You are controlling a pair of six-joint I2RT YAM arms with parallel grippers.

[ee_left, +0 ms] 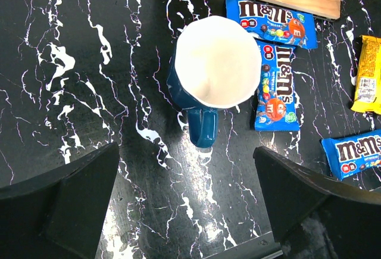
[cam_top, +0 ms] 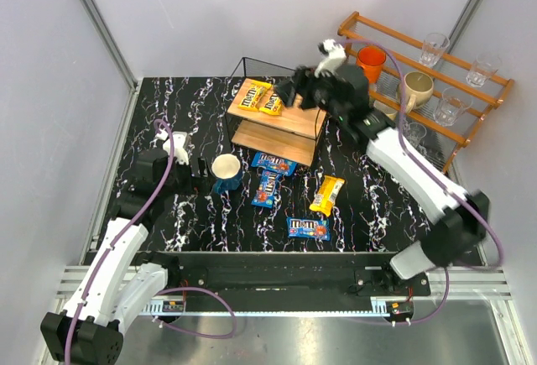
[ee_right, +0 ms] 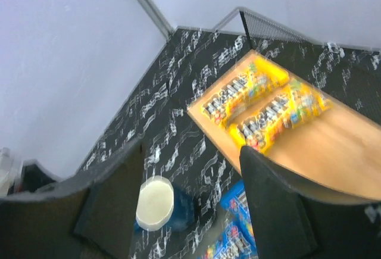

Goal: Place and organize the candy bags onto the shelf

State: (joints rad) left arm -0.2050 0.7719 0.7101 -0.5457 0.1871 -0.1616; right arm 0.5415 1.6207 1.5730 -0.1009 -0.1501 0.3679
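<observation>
Two yellow candy bags (cam_top: 252,95) (cam_top: 273,101) lie side by side on the top board of the shelf (cam_top: 294,123); the right wrist view shows them as yellow bags (ee_right: 238,95) (ee_right: 280,113) on the board (ee_right: 333,152). My right gripper (cam_top: 294,92) (ee_right: 190,193) hovers just above that board, open and holding nothing. On the table in front of the shelf lie three blue bags (cam_top: 273,163) (cam_top: 267,190) (cam_top: 308,229) and one yellow bag (cam_top: 327,195). My left gripper (cam_top: 199,168) (ee_left: 187,199) is open and low over the table, just short of the mug's handle, with the blue bags (ee_left: 271,21) (ee_left: 277,86) beyond.
A blue mug with a white inside (cam_top: 226,172) (ee_left: 217,62) stands left of the blue bags, a small gap away from them. An orange-brown slatted rack (cam_top: 436,88) with an orange cup, a mug and glasses fills the back right. Grey walls enclose the table.
</observation>
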